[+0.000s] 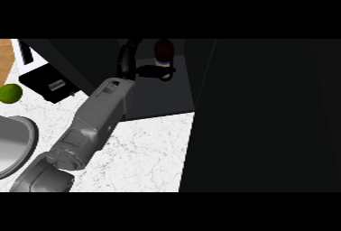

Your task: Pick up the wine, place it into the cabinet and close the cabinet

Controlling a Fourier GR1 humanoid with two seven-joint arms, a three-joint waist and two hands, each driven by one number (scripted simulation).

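Observation:
The wine bottle (163,50), dark with a reddish-brown top and a pale label, stands upright inside the dark cabinet (163,101) at the top middle of the head view. My left hand (136,67) reaches into the cabinet from the lower left. Its black fingers and thumb curl round the bottle's lower part and hide it. The cabinet's black door (266,117) stands open and fills the right side of the view. My right hand does not show.
A green round fruit (9,93) lies at the left edge. A grey metal bowl (13,144) sits below it. A black box-like appliance (50,83) stands left of the cabinet. White marble counter (146,153) shows beneath the forearm.

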